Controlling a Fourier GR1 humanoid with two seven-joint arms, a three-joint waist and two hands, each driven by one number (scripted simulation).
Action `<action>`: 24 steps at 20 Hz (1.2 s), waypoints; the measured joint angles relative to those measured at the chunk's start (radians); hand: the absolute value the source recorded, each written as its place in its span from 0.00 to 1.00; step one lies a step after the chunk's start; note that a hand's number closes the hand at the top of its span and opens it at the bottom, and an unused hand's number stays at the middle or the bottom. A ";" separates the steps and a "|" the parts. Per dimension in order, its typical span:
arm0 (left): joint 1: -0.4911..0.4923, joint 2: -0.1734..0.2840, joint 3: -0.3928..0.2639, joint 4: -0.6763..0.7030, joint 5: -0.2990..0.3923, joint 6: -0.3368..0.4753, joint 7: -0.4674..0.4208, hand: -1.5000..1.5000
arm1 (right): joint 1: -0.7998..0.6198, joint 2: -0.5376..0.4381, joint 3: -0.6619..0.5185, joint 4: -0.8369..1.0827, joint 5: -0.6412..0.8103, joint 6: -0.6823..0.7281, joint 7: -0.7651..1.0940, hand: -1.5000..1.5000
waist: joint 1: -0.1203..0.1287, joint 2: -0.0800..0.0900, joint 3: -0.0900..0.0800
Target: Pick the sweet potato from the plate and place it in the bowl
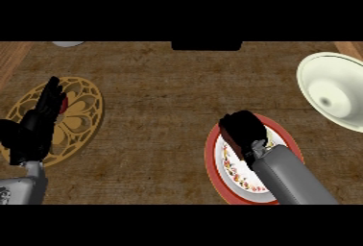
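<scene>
Over the red-rimmed plate (215,158), the right hand (243,130) curls downward; whether its fingers hold anything is hidden. Well left of the plate, the left hand (37,126) rests with straight fingers.

Right hand (243,129) reaches forward, knuckles up; left hand (39,122) open, fingers up.

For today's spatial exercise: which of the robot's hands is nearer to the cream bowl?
The right hand. It is over the red-rimmed plate, left of and below the bowl. The left hand is far across the counter, over the gold mat.
</scene>
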State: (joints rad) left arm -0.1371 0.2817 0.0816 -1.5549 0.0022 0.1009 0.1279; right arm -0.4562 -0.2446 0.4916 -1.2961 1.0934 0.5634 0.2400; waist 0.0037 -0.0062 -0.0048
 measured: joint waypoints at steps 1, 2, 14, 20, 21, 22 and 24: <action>-0.003 0.004 0.011 0.019 0.007 -0.011 -0.013 0.50 | -0.010 0.007 -0.004 0.022 0.006 -0.009 -0.013 1.00 | 0.000 -0.001 -0.001; -0.010 0.011 0.023 0.034 0.013 -0.021 -0.019 0.50 | -0.012 0.010 -0.007 0.037 0.012 -0.027 -0.029 1.00 | 0.000 -0.002 -0.002; -0.025 0.002 0.040 0.030 0.003 -0.037 -0.007 0.50 | -0.045 0.067 -0.094 0.121 0.071 -0.160 -0.069 1.00 | -0.005 -0.005 -0.004; -0.012 -0.003 0.040 0.025 0.004 -0.039 -0.015 0.50 | -0.107 0.113 -0.367 0.191 0.001 -0.252 0.167 1.00 | 0.003 0.007 0.003; -0.018 -0.003 0.037 0.014 0.002 -0.035 0.004 0.50 | -0.127 0.116 -0.396 0.196 -0.003 -0.261 0.200 1.00 | 0.003 0.007 0.003; -0.018 -0.006 0.035 0.010 0.001 -0.035 0.006 0.50 | -0.152 0.116 -0.422 0.204 -0.003 -0.273 0.230 1.00 | 0.005 0.007 0.004; -0.015 -0.004 0.038 0.008 0.002 -0.037 0.012 0.50 | -0.179 0.121 -0.439 0.182 0.016 -0.296 0.293 1.00 | 0.002 0.006 0.004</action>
State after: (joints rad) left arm -0.1518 0.2779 0.1194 -1.5467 0.0037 0.0639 0.1397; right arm -0.6349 -0.1241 0.0524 -1.1145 1.1093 0.2675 0.5334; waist 0.0059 -0.0004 -0.0006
